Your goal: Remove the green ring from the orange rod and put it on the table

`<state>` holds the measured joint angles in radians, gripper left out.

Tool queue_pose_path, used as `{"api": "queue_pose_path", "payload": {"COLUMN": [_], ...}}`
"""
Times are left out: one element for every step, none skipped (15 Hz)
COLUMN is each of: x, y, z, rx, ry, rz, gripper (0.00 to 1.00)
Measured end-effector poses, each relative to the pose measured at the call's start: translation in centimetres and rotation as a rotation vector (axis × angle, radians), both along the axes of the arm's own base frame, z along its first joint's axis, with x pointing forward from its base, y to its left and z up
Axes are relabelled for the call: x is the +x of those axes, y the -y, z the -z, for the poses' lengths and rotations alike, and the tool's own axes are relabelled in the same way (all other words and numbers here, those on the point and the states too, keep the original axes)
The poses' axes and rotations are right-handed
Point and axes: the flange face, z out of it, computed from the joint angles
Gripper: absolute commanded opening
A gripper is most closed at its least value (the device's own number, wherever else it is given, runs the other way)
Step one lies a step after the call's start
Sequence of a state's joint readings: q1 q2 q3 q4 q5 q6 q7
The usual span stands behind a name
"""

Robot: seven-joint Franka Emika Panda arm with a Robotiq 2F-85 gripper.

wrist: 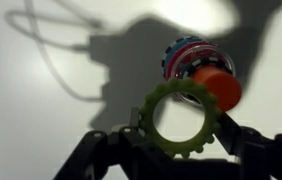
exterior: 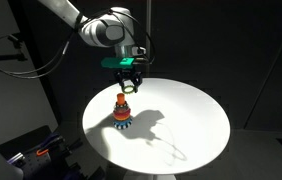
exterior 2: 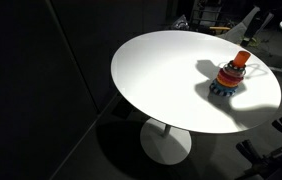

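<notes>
My gripper [wrist: 181, 128] is shut on the green ring [wrist: 149, 120], a toothed pale green ring held by its outer edge between both fingers. The ring is off the orange rod [wrist: 219, 87] and hangs beside and above it. The rod stands in the toy stack of red and blue rings [wrist: 184, 56]. In an exterior view my gripper [exterior: 128, 86] hovers just above the rod [exterior: 121, 98] over the white table [exterior: 186, 125]. The toy [exterior 2: 228, 78] stands on the table [exterior 2: 161, 70] near its edge in the exterior view where my gripper shows only dimly.
The table is round, with a dark drop on every side and a single pedestal foot [exterior 2: 166, 145]. Dark equipment with red parts [exterior: 41, 152] sits low beside the table. Arm and cable shadows fall across the tabletop [wrist: 51, 50].
</notes>
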<state>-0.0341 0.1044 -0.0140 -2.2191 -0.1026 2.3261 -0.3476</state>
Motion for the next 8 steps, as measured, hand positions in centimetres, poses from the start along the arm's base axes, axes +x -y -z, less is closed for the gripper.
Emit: {"api": "queue_pose_path", "payload": {"x": [-0.1,-0.1,-0.2,-0.2,-0.3,-0.3,-0.3,-0.3], "y": [0.9,1.6,2.3,2.8,3.1,3.3,3.3,3.3], "z": [0.0,0.0,0.0,0.0,0.1,0.1,0.1,0.2], "rx": [-0.001,-0.001,-0.002,-0.003,-0.003,-0.003,-0.003,-0.003], "ry": [0.000,-0.001,-0.001,-0.001,-0.002,-0.002,-0.003,-0.004], "rz": [0.016,0.031,0.043,0.052,0.058,0.061,0.062,0.061], "gripper": [0.89,0.94,0.99,1.00,1.00,1.00,1.00,1.00]}}
